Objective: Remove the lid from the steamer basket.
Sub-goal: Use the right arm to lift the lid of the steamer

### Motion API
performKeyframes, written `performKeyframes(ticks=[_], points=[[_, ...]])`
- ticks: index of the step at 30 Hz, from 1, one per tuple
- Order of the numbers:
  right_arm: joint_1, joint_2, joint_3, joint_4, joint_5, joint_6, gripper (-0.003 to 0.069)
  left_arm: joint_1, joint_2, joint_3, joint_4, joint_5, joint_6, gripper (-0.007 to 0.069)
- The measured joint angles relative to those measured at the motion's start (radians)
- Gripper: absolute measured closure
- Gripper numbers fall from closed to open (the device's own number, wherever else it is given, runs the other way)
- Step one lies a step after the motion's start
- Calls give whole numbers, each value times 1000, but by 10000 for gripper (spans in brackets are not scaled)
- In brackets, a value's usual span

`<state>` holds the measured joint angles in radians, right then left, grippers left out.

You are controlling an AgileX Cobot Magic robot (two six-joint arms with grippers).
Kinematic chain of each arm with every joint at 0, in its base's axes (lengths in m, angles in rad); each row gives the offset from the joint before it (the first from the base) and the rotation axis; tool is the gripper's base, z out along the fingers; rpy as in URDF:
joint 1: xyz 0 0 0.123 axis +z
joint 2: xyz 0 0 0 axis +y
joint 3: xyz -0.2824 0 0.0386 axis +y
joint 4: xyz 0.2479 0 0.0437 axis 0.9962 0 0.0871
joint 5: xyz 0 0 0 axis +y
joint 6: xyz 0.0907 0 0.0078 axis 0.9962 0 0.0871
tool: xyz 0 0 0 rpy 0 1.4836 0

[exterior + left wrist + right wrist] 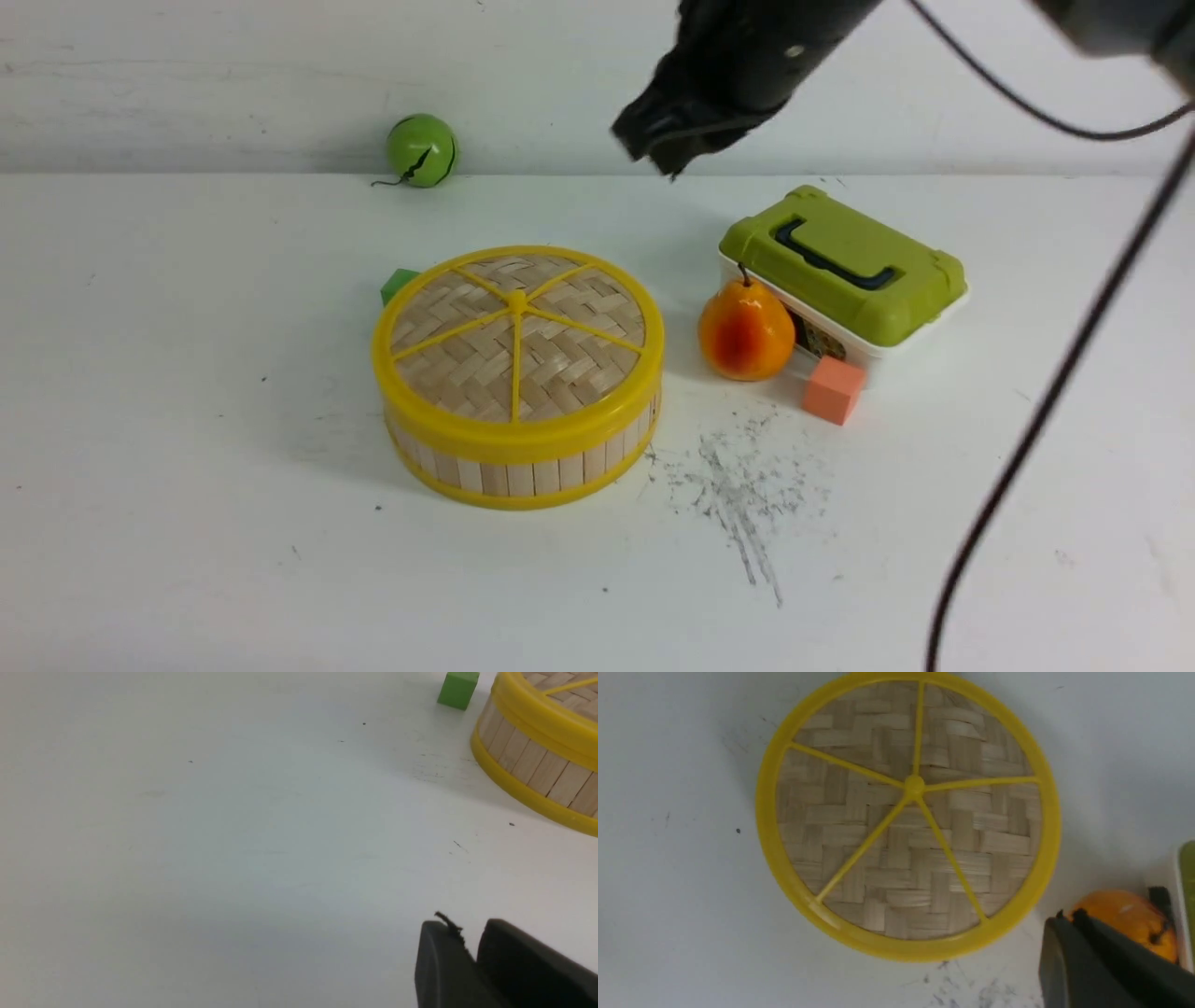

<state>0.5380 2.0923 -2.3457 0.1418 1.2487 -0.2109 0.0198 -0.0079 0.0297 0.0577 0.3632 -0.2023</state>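
The lid [518, 327], woven pale bamboo with a yellow rim, spokes and centre knob, sits closed on the steamer basket [523, 471] in the middle of the table. My right gripper [653, 154] hangs high above the table near the basket's right side, touching nothing. In the right wrist view the lid [910, 812] lies below and to one side of my right gripper [1066, 915], whose jaws are shut together and empty. My left gripper [469, 933] stays low over bare table, well away from the basket [528, 760], with its tips slightly apart and nothing between them.
A green cube [397, 283] sits behind the basket on its left. An orange pear [745, 331], a white box with an olive-green lid [840, 266] and a pink cube [833, 389] stand to the right. A green ball [422, 149] rests by the back wall. A black cable [1046, 401] hangs at right.
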Motion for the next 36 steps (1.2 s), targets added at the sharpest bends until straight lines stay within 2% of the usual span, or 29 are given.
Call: performKeyframes(ticks=[2,5,8,9,10,11,12,15,17,23,26,33,36], points=[[12,57,-24,4,-9,23,636,0,0,0,0,0,0,505],[22,128,-42,14,-48,63,566,0,0,0,0,0,0,501],[24,174,-46,42,-119,100,420,0,0,0,0,0,0,498],[24,176,-46,43,-124,102,420,0,0,0,0,0,0,496],[32,194,-47,57,-167,112,345,0,0,0,0,0,0,495],[33,196,-47,58,-172,114,328,0,0,0,0,0,0,494],[47,214,-48,68,-224,118,267,0,0,0,0,0,0,493],[69,242,-49,68,-293,121,208,0,0,0,-1,-1,0,491],[76,254,-49,63,-315,121,201,0,0,0,-2,-1,0,490],[81,304,-49,-9,-348,184,249,0,0,0,-8,-1,0,486],[79,318,-49,-48,-344,226,308,0,0,0,-8,-1,0,482],[79,331,-49,-33,-331,230,427,0,0,0,-10,-1,0,479],[79,331,-54,-31,-324,230,525,0,0,0,-12,-1,0,479]])
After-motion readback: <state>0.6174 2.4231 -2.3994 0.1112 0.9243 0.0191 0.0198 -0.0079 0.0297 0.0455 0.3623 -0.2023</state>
